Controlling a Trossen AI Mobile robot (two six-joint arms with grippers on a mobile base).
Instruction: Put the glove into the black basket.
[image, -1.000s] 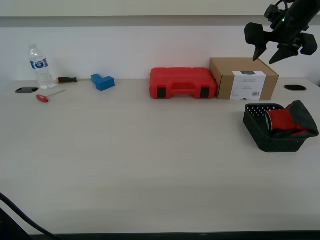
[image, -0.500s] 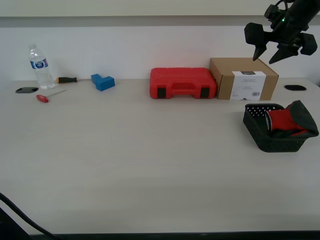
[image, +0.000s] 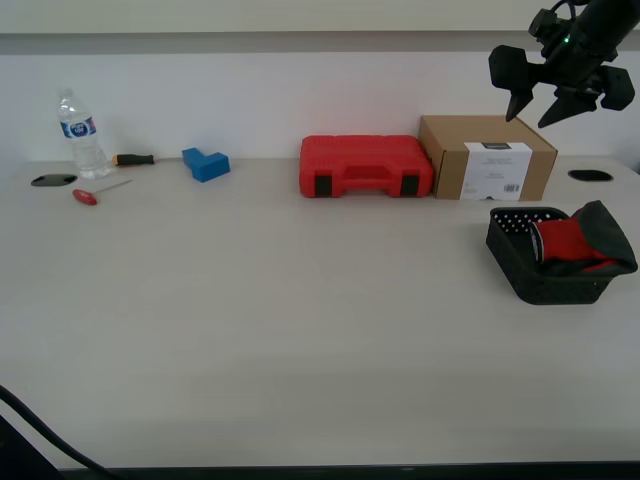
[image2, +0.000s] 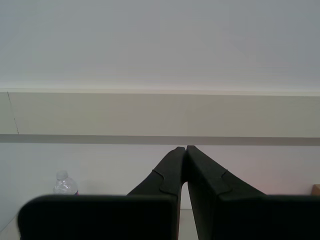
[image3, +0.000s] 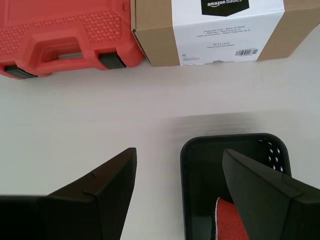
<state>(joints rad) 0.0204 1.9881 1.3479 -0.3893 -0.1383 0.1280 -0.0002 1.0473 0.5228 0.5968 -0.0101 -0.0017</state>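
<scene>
The red glove with dark grey coating lies inside the black basket at the exterior view's right, partly draped over its right rim. My first gripper hangs open and empty high above the cardboard box, behind and above the basket. In the first wrist view my first gripper is open over the table, with the basket and a bit of the red glove below it. My second gripper is shut and empty, facing the wall; it does not show in the exterior view.
A brown cardboard box and a red tool case stand at the back, just behind the basket. A blue block, two screwdrivers and a water bottle sit at the back on the exterior view's left.
</scene>
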